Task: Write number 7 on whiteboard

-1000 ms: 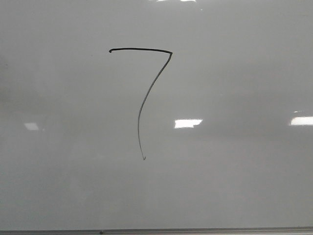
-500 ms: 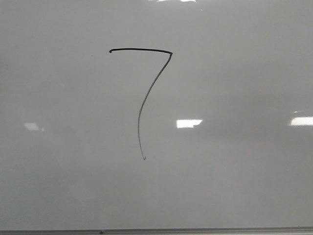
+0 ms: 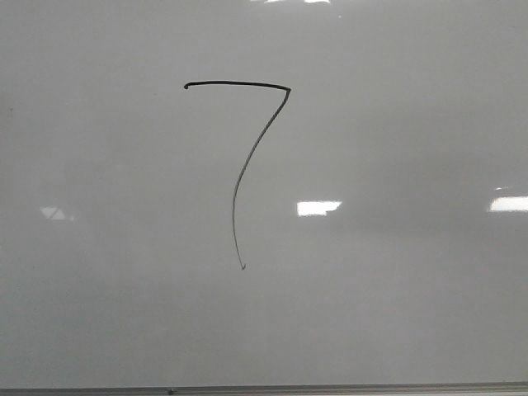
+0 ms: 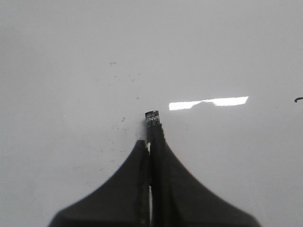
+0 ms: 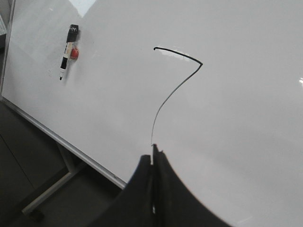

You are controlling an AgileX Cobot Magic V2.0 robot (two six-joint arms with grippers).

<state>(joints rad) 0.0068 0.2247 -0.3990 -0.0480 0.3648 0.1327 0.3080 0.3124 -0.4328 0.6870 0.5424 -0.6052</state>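
The number 7 (image 3: 247,157) stood finished, centre-left on the whiteboard (image 3: 412,313). The left gripper (image 4: 150,142) pinched a marker (image 4: 152,120); the right gripper (image 5: 154,158) was closed, seemingly empty. Any marker contact risked stray marks.

The front view faces the whiteboard (image 3: 396,313) squarely and close; the board fills the frame, its edge strip along the bottom. The left wrist view looks onto the board from very near, over its fingers (image 4: 163,189). The right wrist view stands farther back and oblique, taking in the board's corner and stand. Front and right wrist views share the number 7 (image 3: 243,165) (image 5: 175,85).
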